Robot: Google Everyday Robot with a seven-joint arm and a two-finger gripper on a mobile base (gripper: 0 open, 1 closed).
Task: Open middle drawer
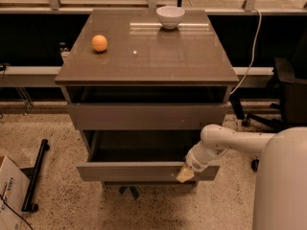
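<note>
The middle drawer [129, 171] is a flat grey-brown handleless front, pulled out toward me from the cabinet, with a dark open cavity behind it. My gripper [185, 174], tan-tipped on a white arm [225, 143], sits at the right part of that drawer front's upper edge, touching it. The drawer front above it [144, 116] stands less far out, with a dark gap under the tabletop. The lowest drawer is hidden beneath the pulled-out one.
An orange [100, 43] and a white bowl [170, 16] rest on the cabinet top [158, 56]. A black bar stand [36, 176] and a cardboard box [7, 195] lie on the floor at left. An office chair [288, 95] stands at right.
</note>
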